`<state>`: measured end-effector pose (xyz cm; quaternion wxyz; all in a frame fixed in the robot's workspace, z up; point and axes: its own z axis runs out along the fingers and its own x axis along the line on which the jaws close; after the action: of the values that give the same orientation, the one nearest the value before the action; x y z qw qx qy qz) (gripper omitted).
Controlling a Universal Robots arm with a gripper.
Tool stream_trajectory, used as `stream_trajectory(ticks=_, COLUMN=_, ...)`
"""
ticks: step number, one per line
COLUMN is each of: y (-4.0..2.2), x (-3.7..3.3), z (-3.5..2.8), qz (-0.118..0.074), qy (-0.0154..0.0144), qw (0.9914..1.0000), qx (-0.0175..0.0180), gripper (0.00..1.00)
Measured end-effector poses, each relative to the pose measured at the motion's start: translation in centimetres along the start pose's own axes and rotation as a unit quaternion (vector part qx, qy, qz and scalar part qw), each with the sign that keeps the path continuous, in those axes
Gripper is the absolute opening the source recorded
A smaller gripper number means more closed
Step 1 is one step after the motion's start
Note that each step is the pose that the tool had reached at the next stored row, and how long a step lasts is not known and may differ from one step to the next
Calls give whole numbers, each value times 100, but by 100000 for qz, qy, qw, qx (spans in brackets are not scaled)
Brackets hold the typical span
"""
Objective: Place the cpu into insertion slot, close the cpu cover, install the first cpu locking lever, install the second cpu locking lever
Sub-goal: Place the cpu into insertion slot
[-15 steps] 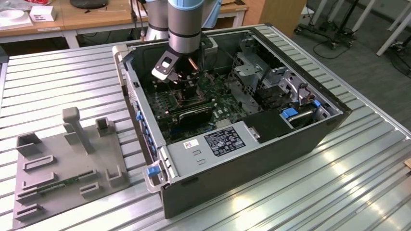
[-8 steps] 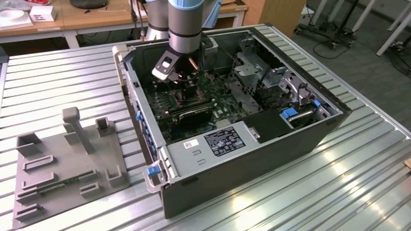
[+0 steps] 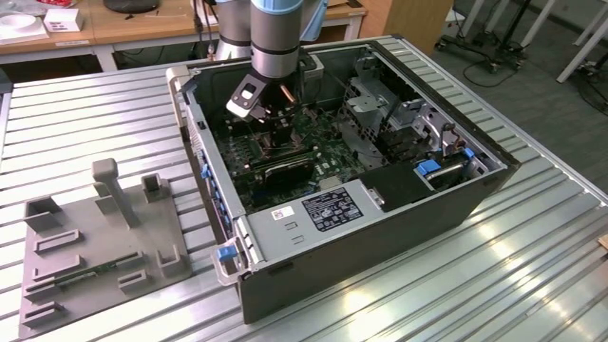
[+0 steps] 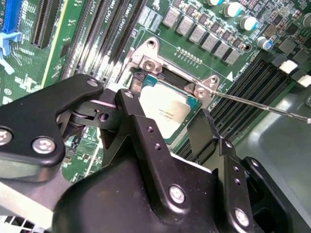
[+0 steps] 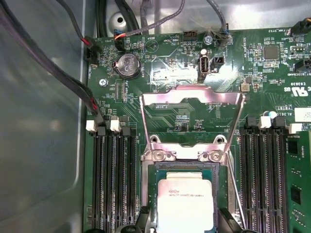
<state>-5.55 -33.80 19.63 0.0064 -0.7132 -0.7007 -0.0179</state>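
While the fingers (image 5: 227, 222) straddle the cpu (image 5: 185, 204), they look parted a bit wider than the chip, one on each side, gripping nothing. The first wrist view shows a thin gap along both edges. The cpu lies flat inside the insertion slot (image 5: 221, 187), square to its rim. The cpu cover (image 5: 192, 94) stands hinged open, back from the socket, with motherboard (image 5: 170, 53) visible through its window. One locking lever (image 4: 262, 106) sticks out from the socket corner as a thin rod, not latched. Memory slots (image 5: 114, 179) flank the socket.

Step judged: cpu placement, at or near its end. Cover and both levers not yet done. Any following move calls for clearing the chip straight off with no sideways drag, since nothing clamps it.

The first wrist view gives the open cover and the gaps beside the chip. The second wrist view gives the finger bodies and the lever rod. The exterior view adds the arm (image 3: 275, 35) reaching down into the open computer case (image 3: 380, 235) on the slatted bench (image 3: 95, 114), with a grey fixture tray (image 3: 85, 242) well apart at the exterior view's left.
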Motion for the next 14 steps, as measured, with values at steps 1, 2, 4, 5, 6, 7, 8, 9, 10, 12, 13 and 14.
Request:
stream_trajectory(ticks=1, y=1, x=1, z=0, qz=-10, qy=3, qw=100000, qx=-2, gripper=64)
stream_trajectory(ticks=2, y=4, x=1, z=1, qz=-11, qy=6, qw=100000, qx=-2, gripper=64)
stream_trajectory(ticks=4, y=14, x=2, z=3, qz=-2, qy=8, qw=100000, qx=-2, gripper=64)
stream_trajectory(ticks=5, y=21, x=2, z=6, qz=-2, qy=11, qw=100000, qx=-4, gripper=64)
stream_trajectory(ticks=6, y=26, x=2, z=9, qz=-1, qy=13, qw=100000, qx=-5, gripper=64)
stream_trajectory(ticks=7, y=30, x=2, z=13, qz=-4, qy=12, qw=100000, qx=-4, gripper=64)
stream_trajectory(ticks=8, y=31, x=2, z=20, qz=-1, qy=10, qw=100000, qx=-4, gripper=64)
stream_trajectory(ticks=9, y=31, x=1, z=28, qz=6, qy=7, qw=100000, qx=-3, gripper=64)
stream_trajectory(ticks=10, y=32, x=1, z=36, qz=6, qy=7, qw=100000, qx=-5, gripper=64)
stream_trajectory(ticks=12, y=32, x=1, z=39, qz=1, qy=-6, qw=100000, qx=4, gripper=64)
stream_trajectory(ticks=13, y=33, x=3, z=40, qz=-7, qy=4, qw=100000, qx=-3, gripper=64)
stream_trajectory(ticks=14, y=33, x=7, z=41, qz=-5, qy=0, qw=100000, qx=1, gripper=64)
